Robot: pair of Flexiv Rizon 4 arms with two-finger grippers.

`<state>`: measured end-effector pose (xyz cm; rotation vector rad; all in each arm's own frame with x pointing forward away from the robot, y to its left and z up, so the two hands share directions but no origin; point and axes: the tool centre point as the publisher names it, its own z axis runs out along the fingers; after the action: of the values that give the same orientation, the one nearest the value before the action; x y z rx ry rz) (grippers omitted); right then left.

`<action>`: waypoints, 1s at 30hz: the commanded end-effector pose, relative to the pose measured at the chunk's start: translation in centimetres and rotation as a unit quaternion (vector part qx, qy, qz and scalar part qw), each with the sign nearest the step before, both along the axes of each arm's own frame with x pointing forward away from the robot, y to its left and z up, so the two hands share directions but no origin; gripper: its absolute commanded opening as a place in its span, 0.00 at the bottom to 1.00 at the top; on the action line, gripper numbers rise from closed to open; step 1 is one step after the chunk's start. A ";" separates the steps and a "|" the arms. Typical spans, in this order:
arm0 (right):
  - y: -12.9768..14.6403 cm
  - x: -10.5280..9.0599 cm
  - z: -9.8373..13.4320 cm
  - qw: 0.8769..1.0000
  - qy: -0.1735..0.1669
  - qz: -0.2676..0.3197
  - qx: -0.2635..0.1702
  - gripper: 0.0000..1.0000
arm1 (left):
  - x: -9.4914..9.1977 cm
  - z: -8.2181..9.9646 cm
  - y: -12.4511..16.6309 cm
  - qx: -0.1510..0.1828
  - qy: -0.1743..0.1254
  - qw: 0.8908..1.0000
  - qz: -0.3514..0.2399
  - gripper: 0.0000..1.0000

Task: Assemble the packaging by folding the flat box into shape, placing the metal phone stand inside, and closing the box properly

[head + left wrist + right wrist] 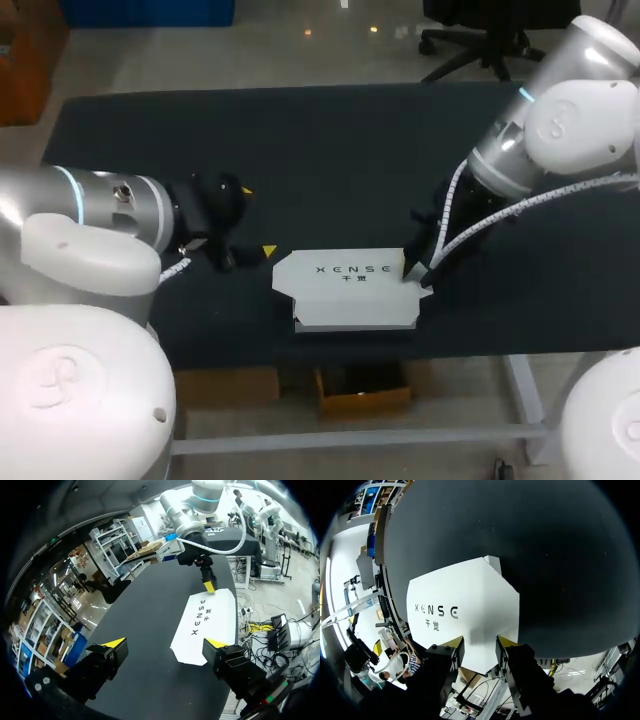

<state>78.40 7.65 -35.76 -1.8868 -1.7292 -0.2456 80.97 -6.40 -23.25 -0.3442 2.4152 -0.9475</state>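
My right gripper (479, 644) is part-open, holding the end of the flat box (465, 605); left gripper (165, 643) gapes empty.

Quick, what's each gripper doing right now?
Left gripper: open, empty.
Right gripper: part open, holding the end of the flat box.

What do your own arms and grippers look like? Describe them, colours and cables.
Both arms are rounded white and silver-grey housings with a light-blue ring at a joint. The left arm ends in a black left gripper with blocky yellow-tipped fingers. The right arm carries a white coiled cable down to the right gripper, also black with yellow tips.
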 end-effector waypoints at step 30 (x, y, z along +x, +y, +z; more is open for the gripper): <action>-0.3 -0.1 -0.6 1.000 -0.012 -0.004 0.001 0.39 | 0.6 -2.7 -4.1 0.055 0.359 0.857 0.366 1.00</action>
<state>78.39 7.39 -36.32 -1.8953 -1.7362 -0.2732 82.14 -9.32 -26.49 -1.4595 2.4167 -0.9667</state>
